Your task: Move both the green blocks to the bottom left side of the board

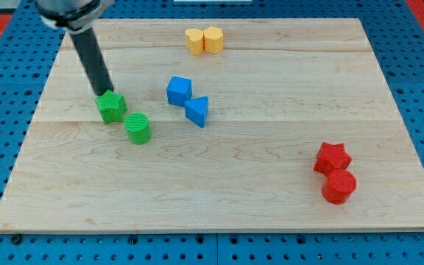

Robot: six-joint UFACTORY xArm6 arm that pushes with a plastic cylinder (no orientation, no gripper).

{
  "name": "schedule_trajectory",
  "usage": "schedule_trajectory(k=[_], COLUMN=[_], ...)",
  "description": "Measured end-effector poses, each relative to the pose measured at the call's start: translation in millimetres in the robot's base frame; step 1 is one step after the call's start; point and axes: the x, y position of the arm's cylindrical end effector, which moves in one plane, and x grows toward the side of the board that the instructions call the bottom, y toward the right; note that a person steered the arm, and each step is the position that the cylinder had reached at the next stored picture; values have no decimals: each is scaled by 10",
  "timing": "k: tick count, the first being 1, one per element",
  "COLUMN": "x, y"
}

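My tip is a bare rod, nothing to open or close; it touches the top-left edge of the green star-shaped block. The green cylinder block sits just beside it, lower right. Both lie left of centre on the wooden board; the target corner is toward the view's bottom left, so the tip probably needs to come around to their upper right.

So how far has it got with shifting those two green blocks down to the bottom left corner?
Nothing looks finished: the green star and green cylinder sit side by side at the board's left-middle, not its bottom left. In hand: my tip is at the star's upper edge, behind the pair. Left: pushing both down toward the corner.
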Motion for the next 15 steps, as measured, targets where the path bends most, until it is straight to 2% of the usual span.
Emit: schedule_trajectory(k=[1,3,4,5,7,8,10,12,13,15], x=[-27,540,762,1167,1257,1611,1461,968,1052,895], y=[154,138,384,51,-479,-560,1104,1090,483,105])
